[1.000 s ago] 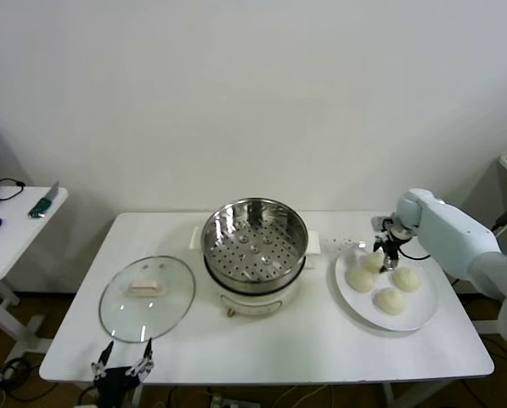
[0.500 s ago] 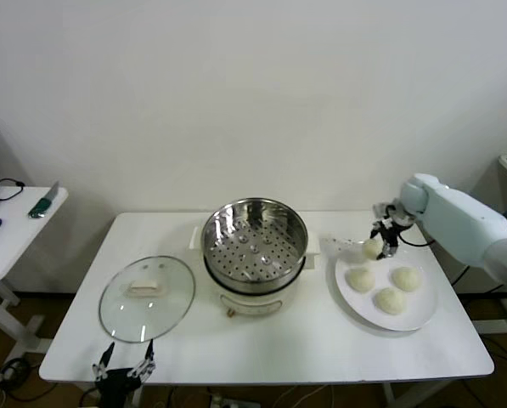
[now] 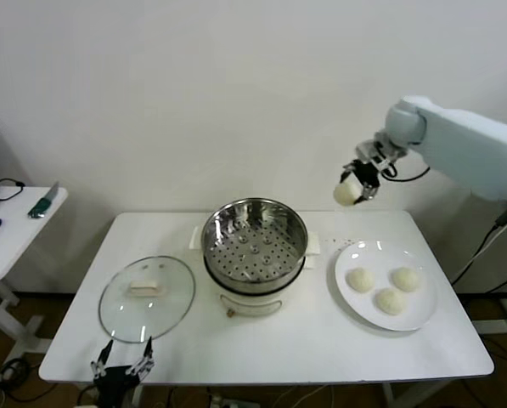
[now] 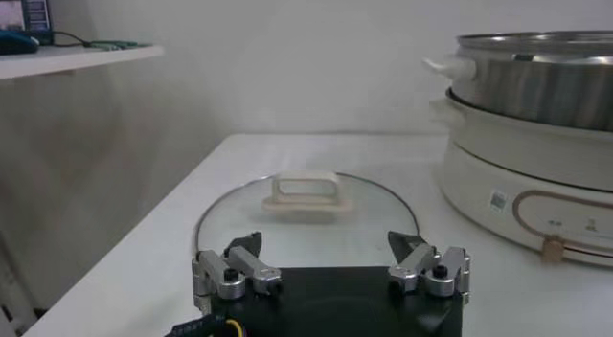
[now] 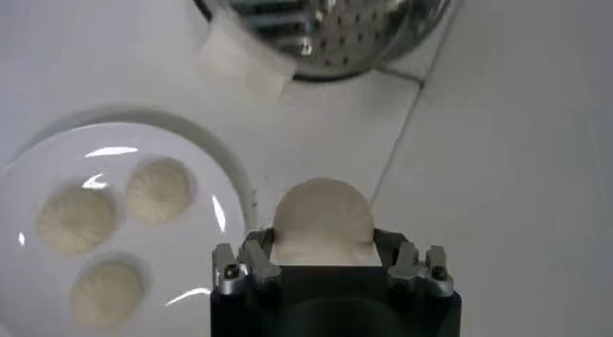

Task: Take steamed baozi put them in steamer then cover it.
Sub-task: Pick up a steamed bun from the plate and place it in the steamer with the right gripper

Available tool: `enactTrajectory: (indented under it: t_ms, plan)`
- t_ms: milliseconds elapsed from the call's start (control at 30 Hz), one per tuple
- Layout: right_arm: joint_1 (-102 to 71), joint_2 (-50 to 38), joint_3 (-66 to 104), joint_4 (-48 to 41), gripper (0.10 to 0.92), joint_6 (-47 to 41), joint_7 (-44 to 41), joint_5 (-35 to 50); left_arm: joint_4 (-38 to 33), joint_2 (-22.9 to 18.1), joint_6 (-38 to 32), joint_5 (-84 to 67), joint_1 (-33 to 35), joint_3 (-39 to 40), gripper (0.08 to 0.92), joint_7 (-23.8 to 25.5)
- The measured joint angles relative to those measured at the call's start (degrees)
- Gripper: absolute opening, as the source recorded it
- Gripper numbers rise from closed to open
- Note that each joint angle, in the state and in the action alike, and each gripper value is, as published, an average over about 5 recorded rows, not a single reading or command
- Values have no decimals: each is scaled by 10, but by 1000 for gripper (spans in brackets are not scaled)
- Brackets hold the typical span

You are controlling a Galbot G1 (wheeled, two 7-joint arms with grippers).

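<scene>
Right gripper: fingers pinch one baozi, held high in the air above the desk, between steamer and plate. Plate: three baozi on it, right of the steamer. Steamer: mid-desk, open, empty. Cover: flat on the desk, left of the steamer. Left gripper: fingers spread, at the desk's near edge just before the cover.

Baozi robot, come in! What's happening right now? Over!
Right gripper shut on one baozi, high above the table. Left gripper open, parked by the cover. Three baozi left on plate. Steamer empty, nothing in the way.
</scene>
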Motion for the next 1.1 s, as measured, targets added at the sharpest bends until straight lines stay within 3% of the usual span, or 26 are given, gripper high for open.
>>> enactTrajectory:
  t_ms: [200, 400, 1100]
  plan:
    - [24, 43, -15, 63, 687, 36, 11, -6, -1, 1, 0, -3, -2, -5, 823, 0]
    - [7, 90, -11, 68, 687, 73, 25, -52, -2, 3, 2, -7, -5, -8, 823, -1]
    - [-160, 202, 57, -104, 687, 164, 92, -252, 11, 11, 0, -3, -9, -6, 823, -1]
